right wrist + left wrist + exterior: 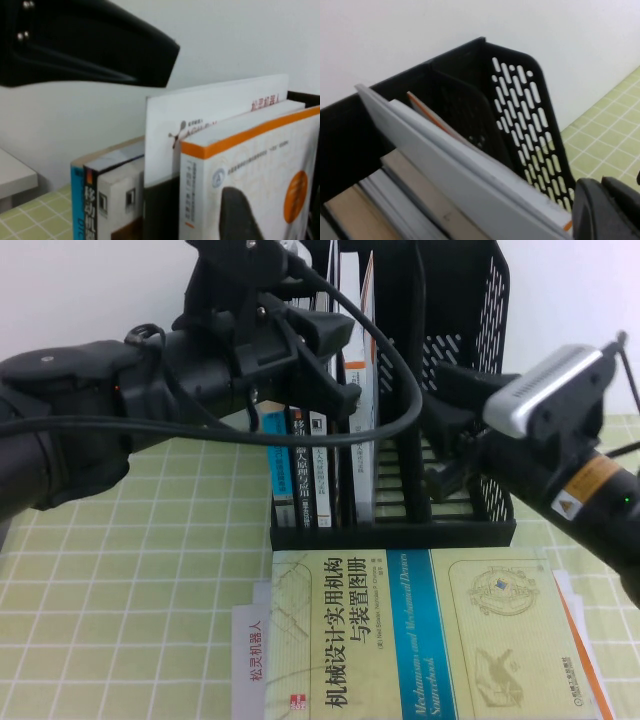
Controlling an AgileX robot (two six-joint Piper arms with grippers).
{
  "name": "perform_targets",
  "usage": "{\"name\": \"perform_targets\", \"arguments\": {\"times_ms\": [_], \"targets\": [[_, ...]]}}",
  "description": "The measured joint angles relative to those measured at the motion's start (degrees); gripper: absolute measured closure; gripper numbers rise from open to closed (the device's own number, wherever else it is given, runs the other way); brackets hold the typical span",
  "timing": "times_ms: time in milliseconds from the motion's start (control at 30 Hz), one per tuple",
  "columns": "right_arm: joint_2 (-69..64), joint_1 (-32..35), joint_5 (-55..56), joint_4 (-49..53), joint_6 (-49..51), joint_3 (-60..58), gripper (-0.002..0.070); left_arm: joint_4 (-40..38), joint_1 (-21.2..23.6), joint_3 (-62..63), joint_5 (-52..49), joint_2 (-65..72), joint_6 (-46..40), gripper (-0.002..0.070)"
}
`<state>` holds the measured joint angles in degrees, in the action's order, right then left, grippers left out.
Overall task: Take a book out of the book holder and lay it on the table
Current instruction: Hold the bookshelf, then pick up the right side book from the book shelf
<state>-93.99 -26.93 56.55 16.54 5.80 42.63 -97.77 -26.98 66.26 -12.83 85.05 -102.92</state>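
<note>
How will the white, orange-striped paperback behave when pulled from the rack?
Likely bends: the white orange-striped paperback looks thick but soft-covered. May lean once freed, standing in the black slotted book holder. Left gripper hovers above it; right gripper beside it.

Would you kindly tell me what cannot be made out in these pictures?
- Book: high view, top hidden by the left gripper above the holder.
- Book cover: right wrist view, cut off by the edges, lettering blurred.
- Right gripper, before the holder: high view, outline lost against the black walls.
- Left wrist view: book titles hidden, only top edges show.
</note>
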Motion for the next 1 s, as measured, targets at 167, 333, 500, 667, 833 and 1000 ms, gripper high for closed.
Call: {"name": "perform_targets", "arguments": {"times_ms": [167, 333, 500, 667, 833, 1000], "targets": [[-2.48, -2.19, -4.32, 0.75, -0.3, 5.09, 0.0328, -0.4, 0.0, 0.0, 3.09, 0.36, 0.0, 0.0678], [-5.91, -3.46, -4.92, -0.35, -0.95, 7.81, 0.0323, -0.48, 0.0, 0.0, 3.22, 0.35, 0.0, 0.0678], [-9.45, -3.5, -4.49, -1.53, -1.09, 9.26, 0.0322, -0.48, 0.0, 0.0, 3.22, 0.35, 0.0, 0.0678], [-12.36, -3.5, 0.46, -3.92, -2.3, 9.48, 0.0321, -0.48, 0.0, 0.0, 0.39, 0.35, 1.65, 0.0678], [-14.06, -3.5, 2.37, -4.28, -3.51, 9.6, 0.0321, -0.48, 0.0, 0.0, -5.38, 0.7, 2.76, 0.0678], [-15.36, -4.42, 2.53, -5.02, -4.26, 9.63, 0.0321, -0.48, -0.38, 0.23, -3.48, 2.74, 3.0, 0.0678]]}}
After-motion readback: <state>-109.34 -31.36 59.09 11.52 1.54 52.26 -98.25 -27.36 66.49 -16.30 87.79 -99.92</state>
